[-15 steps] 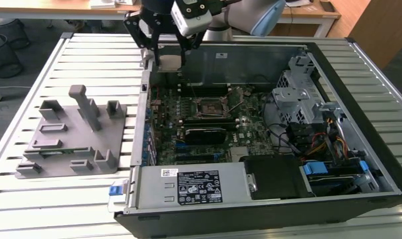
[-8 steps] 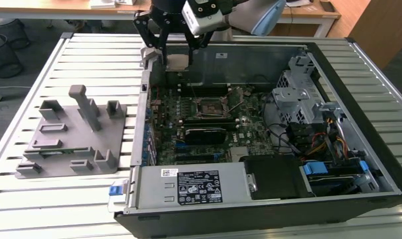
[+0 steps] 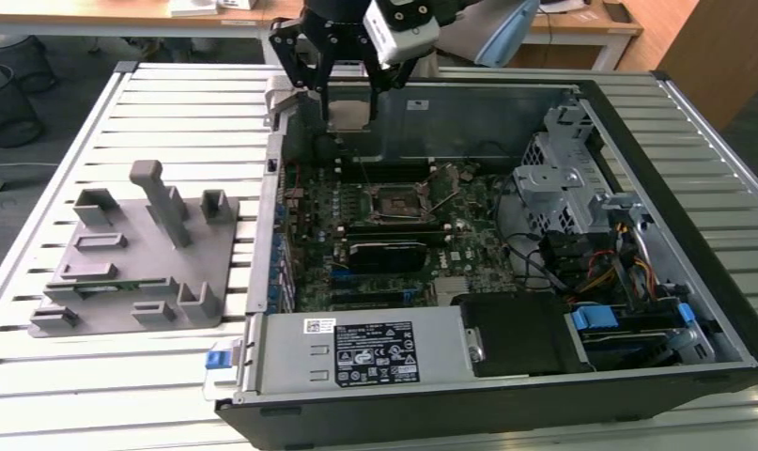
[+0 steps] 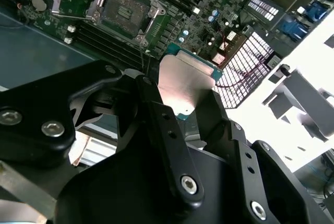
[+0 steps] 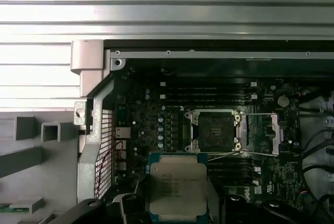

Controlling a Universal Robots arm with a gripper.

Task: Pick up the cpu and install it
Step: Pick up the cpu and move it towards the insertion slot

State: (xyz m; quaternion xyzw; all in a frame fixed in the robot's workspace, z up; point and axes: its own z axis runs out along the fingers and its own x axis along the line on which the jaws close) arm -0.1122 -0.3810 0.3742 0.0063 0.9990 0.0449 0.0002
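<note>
The cpu (image 3: 349,115), a flat silvery square with a thin green edge, hangs in the air over the far edge of the open computer case. My gripper (image 3: 349,105) is shut on it, one black finger on each side. Both wrist views show the cpu (image 4: 185,83) (image 5: 176,185) between the fingers (image 4: 156,117), with the gripper (image 5: 176,211) nearer the camera. The motherboard's socket (image 3: 397,200) (image 4: 125,11) (image 5: 215,130) lies below and nearer than the chip. It is empty, and its metal load plate (image 5: 263,134) is swung open to one side.
The case (image 3: 679,376) lies open on a slatted white table. A grey plastic fixture (image 3: 141,254) sits at the exterior view's left. Inside the case are a black block (image 3: 385,252), a power supply (image 3: 353,349) at the front, and a metal drive cage (image 3: 561,178) with cables.
</note>
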